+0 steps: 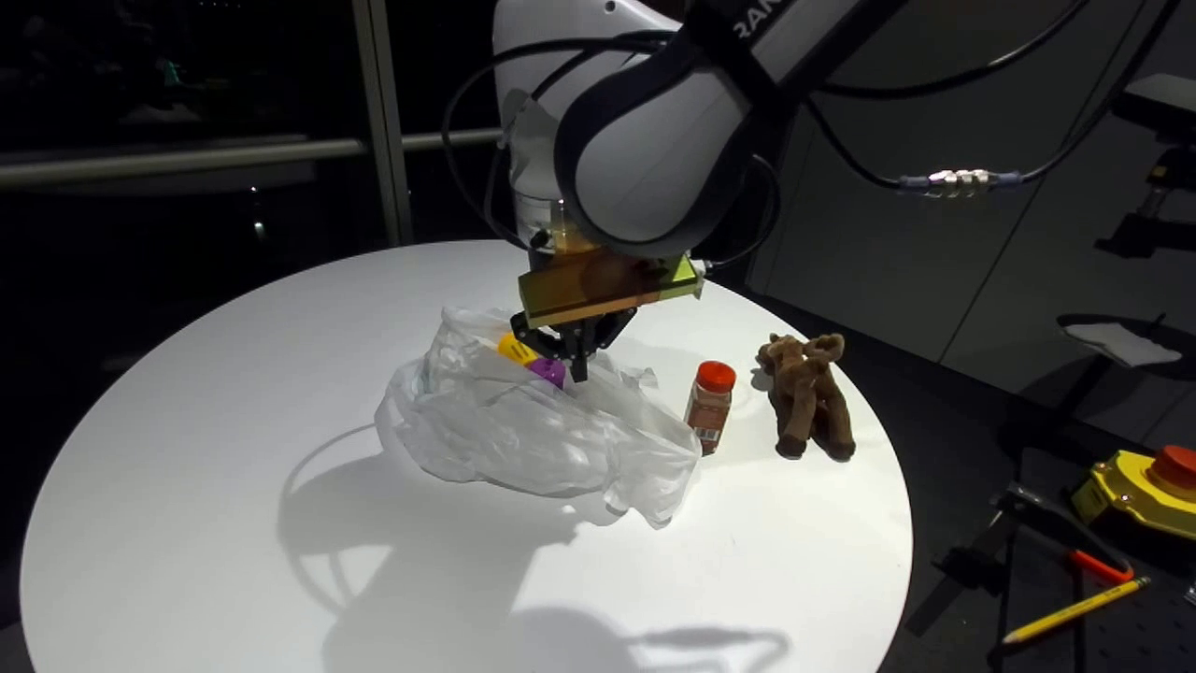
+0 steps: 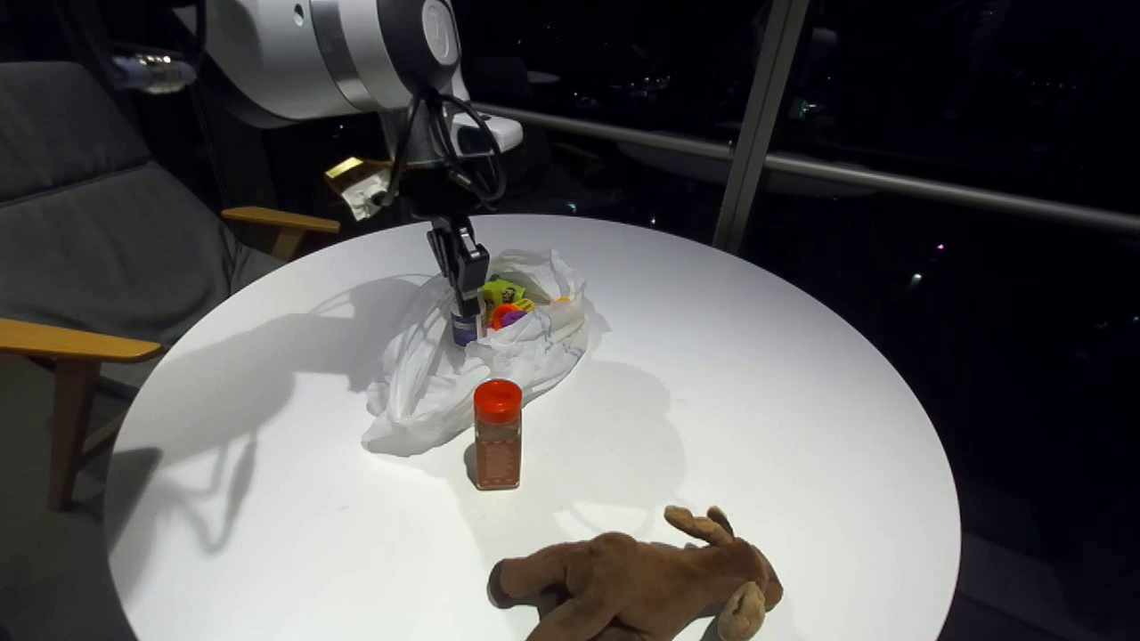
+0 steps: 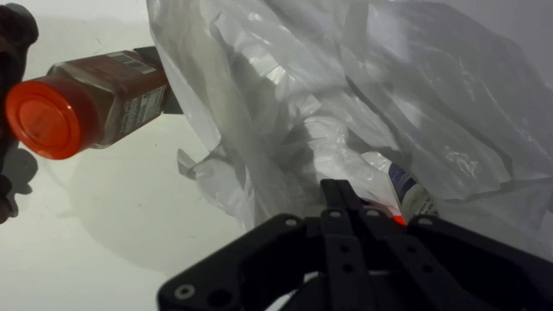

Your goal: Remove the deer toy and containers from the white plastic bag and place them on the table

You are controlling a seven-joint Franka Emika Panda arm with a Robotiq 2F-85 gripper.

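My gripper (image 3: 338, 183) reaches down over the mouth of the crumpled white plastic bag (image 1: 523, 435), its fingertips pressed together with nothing visible between them. Inside the bag, an exterior view shows a yellow-green container (image 2: 503, 291), a purple one (image 2: 513, 318) and a container with a dark blue band (image 2: 465, 331) right by the fingers. The wrist view shows a purple-and-white label (image 3: 417, 194) right of the fingertips. Beside the bag a red-capped jar (image 2: 498, 441) stands upright on the white table (image 2: 757, 418). The brown deer toy (image 1: 808, 393) is on the table, past the jar.
The round table's edge (image 1: 904, 523) runs close beyond the deer toy. An armchair (image 2: 80, 205) stands off the table, and a window rail (image 2: 935, 191) lies behind. A side surface holds a pencil (image 1: 1074, 609) and a yellow box with a red button (image 1: 1145, 495).
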